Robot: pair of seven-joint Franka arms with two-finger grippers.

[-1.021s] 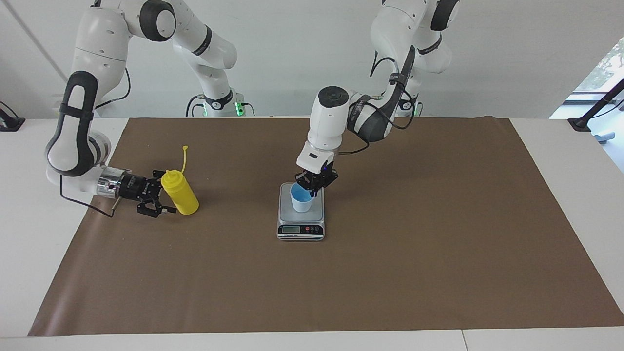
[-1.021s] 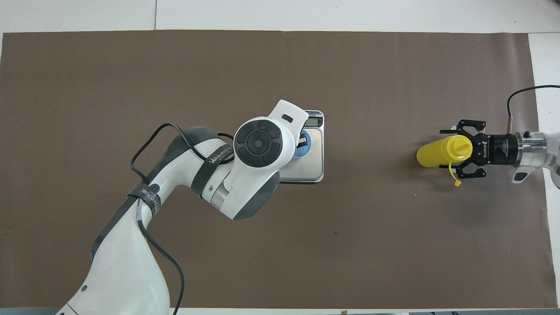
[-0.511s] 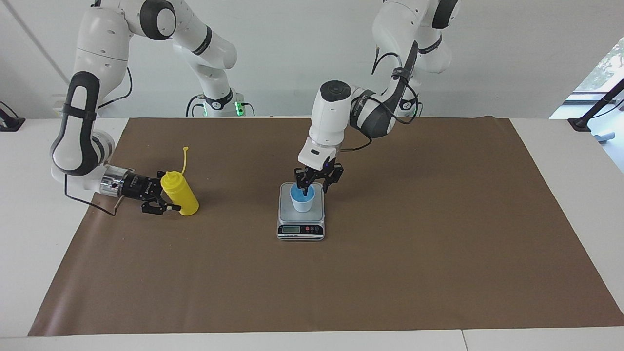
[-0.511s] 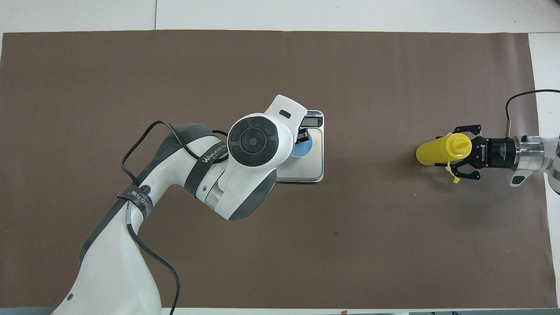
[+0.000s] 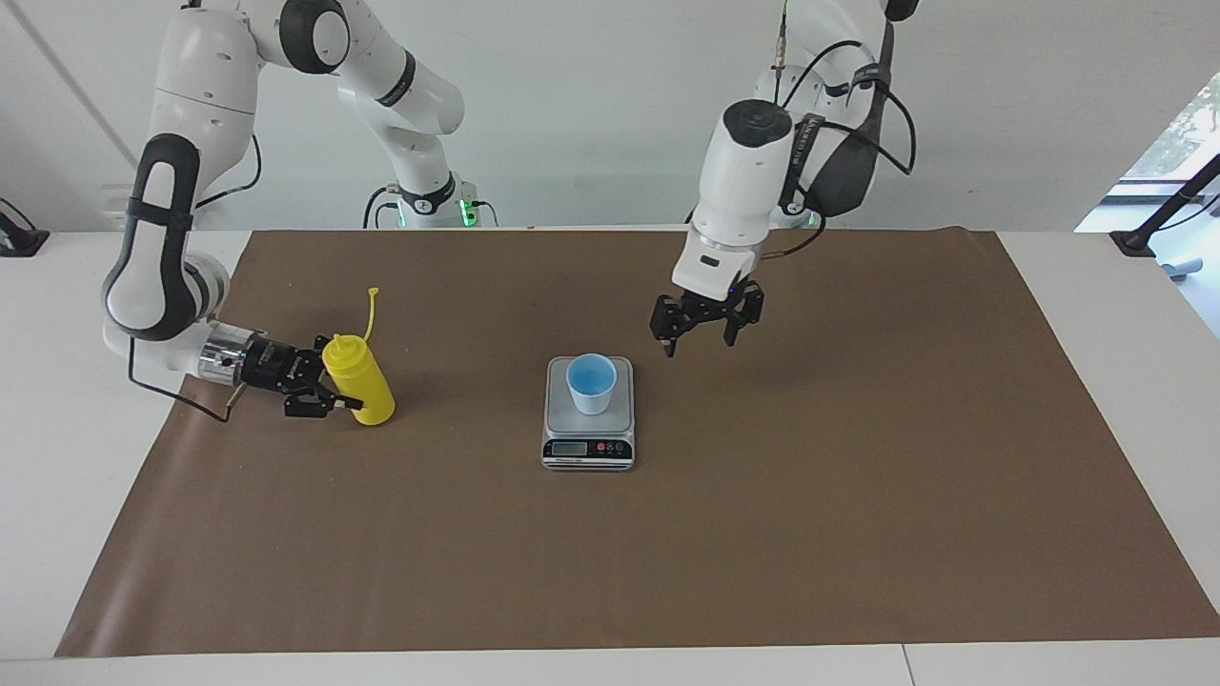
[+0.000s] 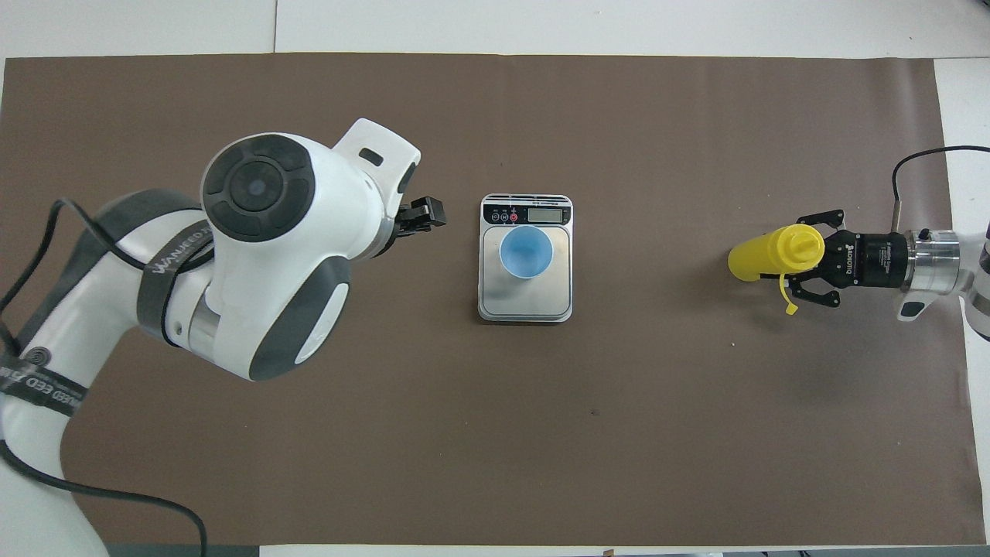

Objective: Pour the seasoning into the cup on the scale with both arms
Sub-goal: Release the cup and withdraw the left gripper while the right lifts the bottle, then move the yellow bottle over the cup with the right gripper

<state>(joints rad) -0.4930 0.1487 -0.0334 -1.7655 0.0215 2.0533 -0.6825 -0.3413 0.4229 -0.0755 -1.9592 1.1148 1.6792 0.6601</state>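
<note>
Cup (image 5: 591,383) upright on scale (image 5: 588,448)

Bright, even light; soft shadows

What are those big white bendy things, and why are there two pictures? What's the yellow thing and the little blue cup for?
Those are two robot arms, each ending in a black claw. One picture looks at the robots from across the table; the other looks down from above them.

On the brown mat sits a small kitchen scale with a blue cup standing on it. The cup looks empty.

The right claw is around a yellow squeeze bottle of seasoning, which stands on the mat toward the right arm's end of the table. The left claw is open, holds nothing and hangs in the air over the mat beside the scale.

The job is to pour seasoning into the cup.
</note>
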